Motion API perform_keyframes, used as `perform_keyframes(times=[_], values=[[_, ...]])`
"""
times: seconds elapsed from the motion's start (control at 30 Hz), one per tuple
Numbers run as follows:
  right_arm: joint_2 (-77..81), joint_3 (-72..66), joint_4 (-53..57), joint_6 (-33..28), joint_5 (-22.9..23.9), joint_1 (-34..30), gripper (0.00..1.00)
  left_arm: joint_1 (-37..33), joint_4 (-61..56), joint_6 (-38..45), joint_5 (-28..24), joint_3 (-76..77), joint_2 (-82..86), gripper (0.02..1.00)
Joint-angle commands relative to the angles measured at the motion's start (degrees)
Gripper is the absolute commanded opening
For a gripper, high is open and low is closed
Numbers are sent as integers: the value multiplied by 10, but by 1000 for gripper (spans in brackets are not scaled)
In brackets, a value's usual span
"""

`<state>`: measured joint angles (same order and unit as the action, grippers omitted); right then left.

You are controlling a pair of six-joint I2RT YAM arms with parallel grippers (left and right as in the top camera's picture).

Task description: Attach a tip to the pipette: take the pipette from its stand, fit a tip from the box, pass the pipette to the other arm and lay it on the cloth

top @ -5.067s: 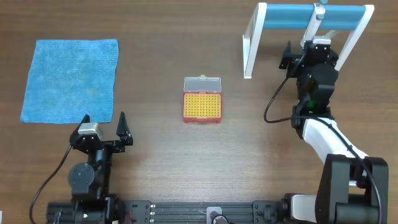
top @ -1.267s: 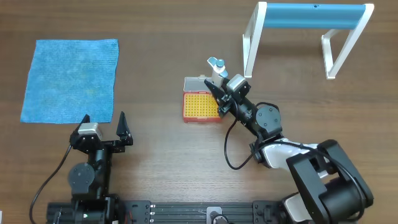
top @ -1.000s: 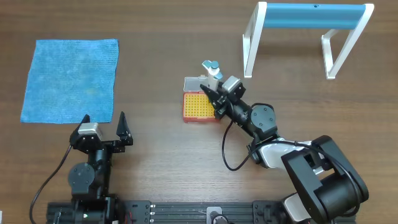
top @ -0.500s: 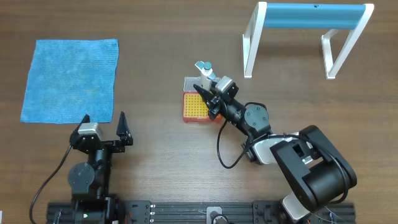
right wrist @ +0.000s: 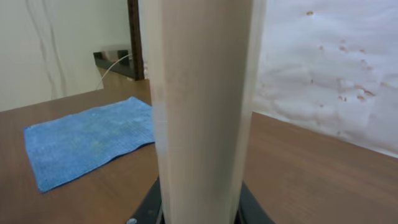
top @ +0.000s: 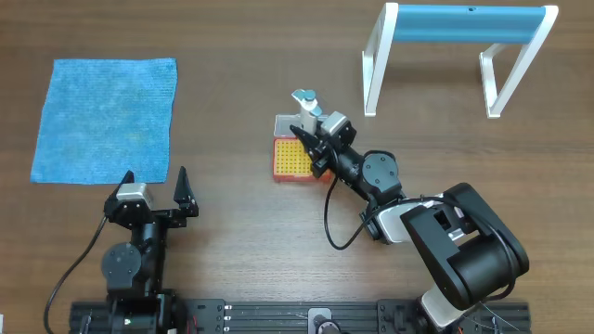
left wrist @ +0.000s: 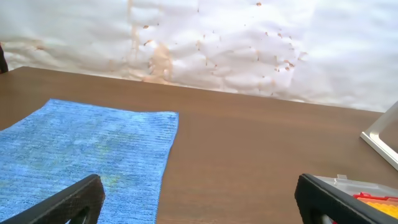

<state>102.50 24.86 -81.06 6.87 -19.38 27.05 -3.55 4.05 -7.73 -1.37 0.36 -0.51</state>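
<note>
The white pipette [top: 306, 104] with a pale blue top stands roughly upright over the tip box [top: 295, 163], an orange box of yellow tips with its clear lid folded back. My right gripper [top: 318, 142] is shut on the pipette's body, which rises as a broad white column [right wrist: 205, 106] in the right wrist view. The pipette's lower end is hidden. The blue cloth [top: 105, 119] lies flat at the far left. My left gripper [top: 154, 182] stands open and holds nothing, just off the cloth's near right corner. Its wrist view looks toward the back wall, with the cloth [left wrist: 81, 155] at left and the tip box [left wrist: 367, 200] at the right edge.
The pipette stand [top: 464, 20], a white frame with a blue top bar, stands at the back right with nothing hanging on it. One of its white feet [left wrist: 382, 140] shows in the left wrist view. Bare wooden table lies between cloth and tip box.
My right arm has carried the pipette from the stand leftward to the tip box. Over the last half second it has barely moved. The left arm has kept still.
</note>
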Motion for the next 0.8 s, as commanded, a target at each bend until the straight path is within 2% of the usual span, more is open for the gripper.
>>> perform_keyframes(times=[0.03, 0.23, 0.8], values=[[5, 10, -5, 10, 9, -4, 71, 0, 5, 1, -4, 0, 2, 993], [5, 10, -5, 17, -8, -2, 71, 0, 5, 1, -4, 0, 2, 996], [5, 7, -12, 30, -9, 5, 71, 0, 5, 1, -4, 0, 2, 996]])
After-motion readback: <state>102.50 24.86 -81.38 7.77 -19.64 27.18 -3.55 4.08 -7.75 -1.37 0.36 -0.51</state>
